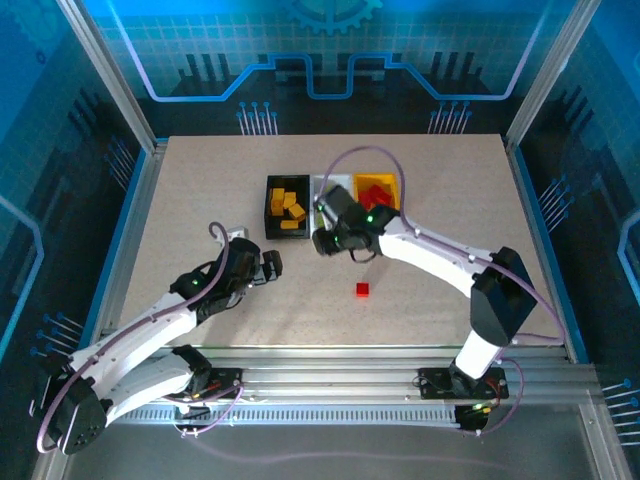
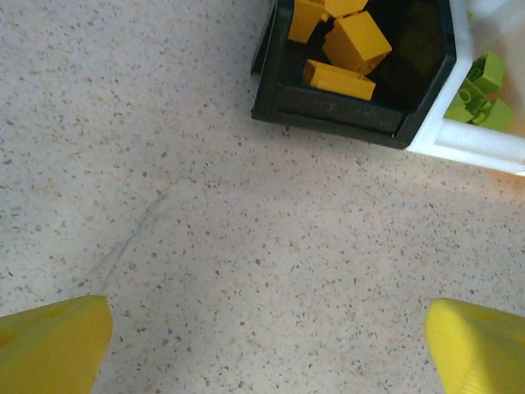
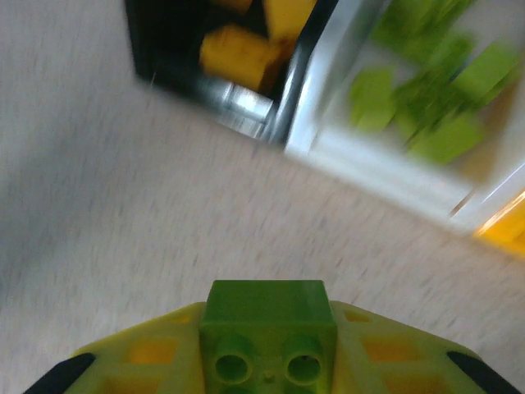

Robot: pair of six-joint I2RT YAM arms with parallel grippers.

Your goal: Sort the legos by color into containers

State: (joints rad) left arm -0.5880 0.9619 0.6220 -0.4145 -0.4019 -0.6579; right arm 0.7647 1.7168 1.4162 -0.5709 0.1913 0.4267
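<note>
Right tool [image 1: 322, 241] clenched on 1 green lego [image 3: 267, 316], bottom centre. Left tool [image 2: 267, 349] released over tabletop [image 2: 205, 246]. 1 red lego [image 1: 362, 289] loose mid-frame.

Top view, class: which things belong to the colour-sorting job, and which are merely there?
Job:
- black bin with yellow-orange bricks
- white bin with green bricks
- yellow-orange bin with red bricks
- loose red brick on the table
- green brick in the right gripper

Merely there:
- aluminium frame
- blue wall panels
- purple cables
- left gripper, open, holding nothing
</note>
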